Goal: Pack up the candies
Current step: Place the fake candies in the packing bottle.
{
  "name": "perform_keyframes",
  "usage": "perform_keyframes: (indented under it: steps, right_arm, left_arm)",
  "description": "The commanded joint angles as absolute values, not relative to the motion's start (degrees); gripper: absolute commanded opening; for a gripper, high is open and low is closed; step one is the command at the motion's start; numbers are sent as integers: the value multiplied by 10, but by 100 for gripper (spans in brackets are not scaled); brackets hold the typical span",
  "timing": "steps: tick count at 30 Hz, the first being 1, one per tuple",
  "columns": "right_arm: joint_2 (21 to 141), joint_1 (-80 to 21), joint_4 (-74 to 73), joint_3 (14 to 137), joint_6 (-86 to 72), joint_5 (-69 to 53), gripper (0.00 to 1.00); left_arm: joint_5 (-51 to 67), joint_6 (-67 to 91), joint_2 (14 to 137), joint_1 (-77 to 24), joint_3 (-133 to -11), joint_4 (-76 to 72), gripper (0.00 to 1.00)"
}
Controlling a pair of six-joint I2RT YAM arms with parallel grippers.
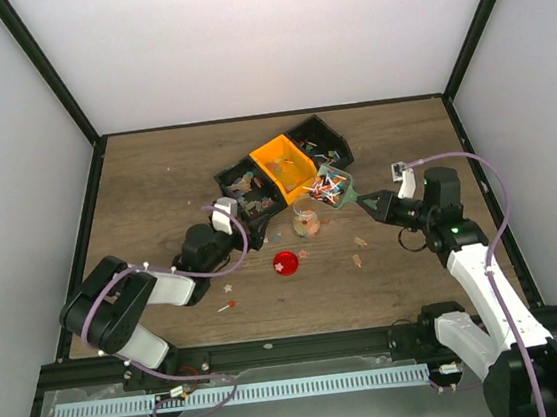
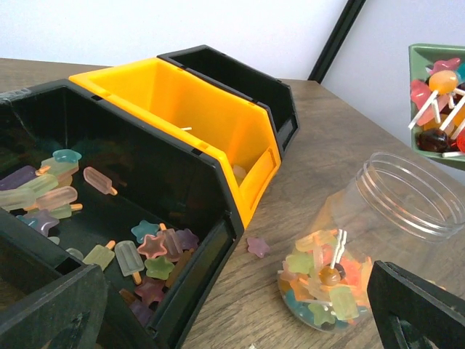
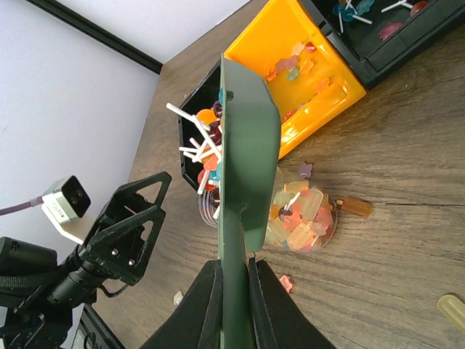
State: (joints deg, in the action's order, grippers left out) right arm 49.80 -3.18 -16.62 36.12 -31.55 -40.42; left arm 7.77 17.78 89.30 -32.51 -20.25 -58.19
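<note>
Green scoop [image 3: 247, 145] of candies [image 3: 205, 142], clenched in the right claw [image 3: 234, 292], needs slow tipping over the clear jar [image 3: 301, 218]; left claw [image 1: 221, 215] released.

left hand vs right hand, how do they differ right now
The left hand is open and holds nothing; the right hand is shut on the handle of the green scoop. The left hand sits low by the black bin; the right hand is raised, carrying the scoop loaded with candies. Both face the jar.
</note>
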Motion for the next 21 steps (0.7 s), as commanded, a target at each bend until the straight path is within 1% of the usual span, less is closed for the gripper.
perform_keyframes:
  steps: [1, 11, 21]
  right_arm:
    - [496, -55, -168, 394, -302, -382, 1]
    - [495, -80, -190, 410, -292, -337, 1]
    - [480, -81, -206, 413, -285, -336, 1]
  left_arm:
    - [79, 180, 893, -316, -197, -604, 100]
    - [79, 179, 886, -305, -185, -607, 100]
    - [80, 178, 889, -298, -182, -610, 100]
